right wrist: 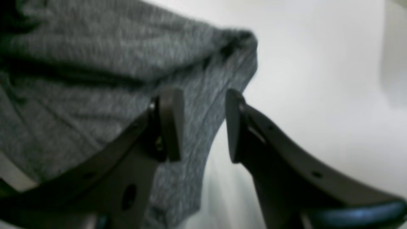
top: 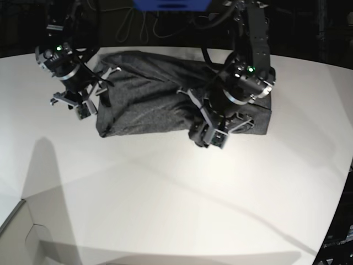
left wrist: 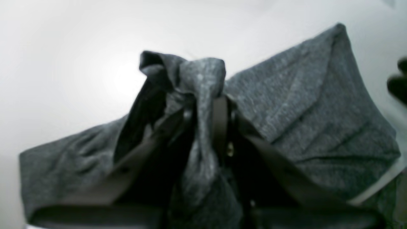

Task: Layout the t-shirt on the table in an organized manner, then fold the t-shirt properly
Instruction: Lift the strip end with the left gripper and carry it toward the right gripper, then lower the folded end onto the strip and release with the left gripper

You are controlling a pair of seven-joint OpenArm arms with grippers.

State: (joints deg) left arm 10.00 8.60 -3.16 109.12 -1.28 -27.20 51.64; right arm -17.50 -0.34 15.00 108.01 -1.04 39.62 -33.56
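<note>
The dark grey t-shirt [top: 149, 102] lies on the white table [top: 165, 204], near the far side of it. It is spread out wide but has bumps and folds in it, and its front edge is not straight.

The left gripper [left wrist: 206, 108] is pressed together on a bunch of the shirt's cloth. In the left wrist view the cloth sticks up between the two black fingers [left wrist: 221, 127] in a small knot (it looks like a little twisted top). More of the shirt [left wrist: 311, 108] lies flat behind it on the table [left wrist: 63, 63]. In the base view this gripper [top: 207, 135] sits at the front edge of the shirt, a little right of the shirt's middle in that view.

The right gripper [right wrist: 203, 124] has its two fingers [right wrist: 171, 124] spread apart, with nothing pinched between them. It hangs over a side edge of the shirt [right wrist: 95, 63]. One finger is above the grey cloth and the other is above the bare table [right wrist: 318, 95]. In the base view this gripper [top: 83, 105] is at the shirt's left end, just beside the corner of the cloth.

The two grippers are well apart, one at an end of the shirt and the other near the middle of its front edge.
</note>
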